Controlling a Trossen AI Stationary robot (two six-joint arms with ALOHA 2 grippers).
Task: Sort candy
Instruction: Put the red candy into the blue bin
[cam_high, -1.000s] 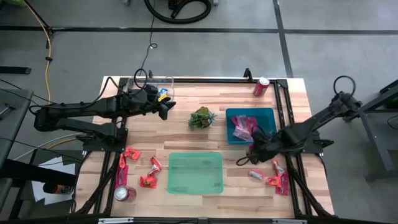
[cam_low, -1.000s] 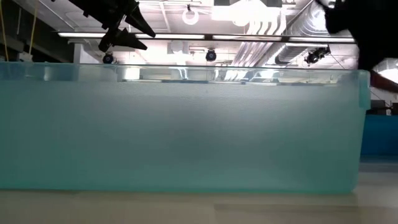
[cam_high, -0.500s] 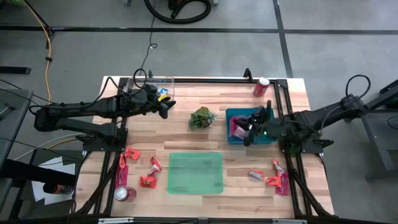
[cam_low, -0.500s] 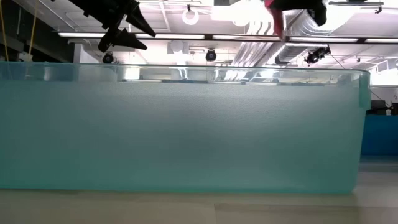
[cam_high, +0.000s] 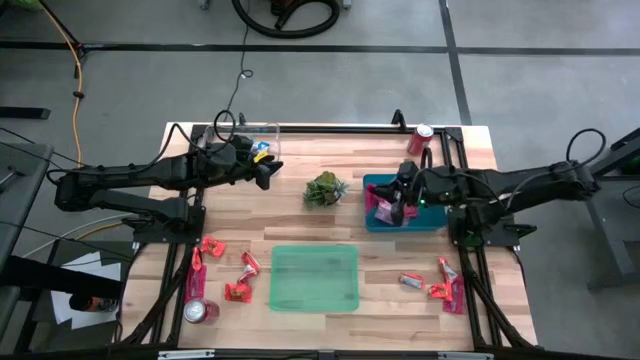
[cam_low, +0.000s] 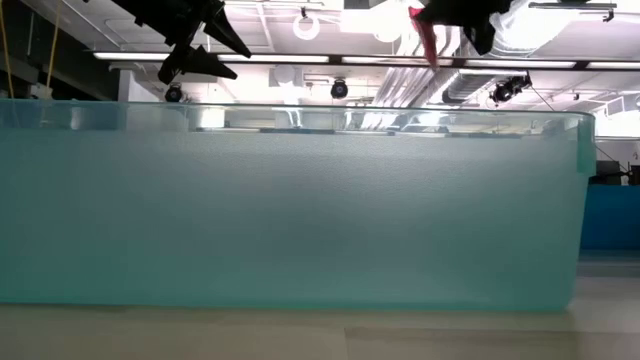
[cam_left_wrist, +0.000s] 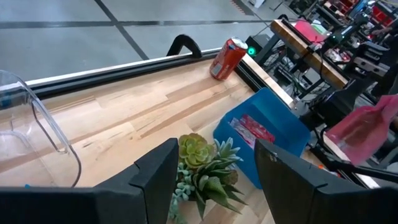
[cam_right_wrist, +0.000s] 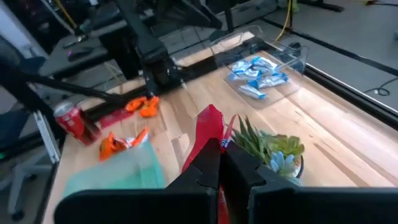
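Several pink candies (cam_high: 388, 207) fill the blue bin (cam_high: 432, 184) (right tool (cam_high: 392, 208) grips one).

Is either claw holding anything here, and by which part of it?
The right claw is shut on a pink wrapped candy, pinching one end above the blue bin. The left claw is open and empty, near the clear container.

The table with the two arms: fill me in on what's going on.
The right gripper is shut on a pink candy, holding it above the blue tray that already has pink candies in it. The left gripper waits open beside the clear bin of blue-and-white candies. Red-orange candies lie loose near the green tray.
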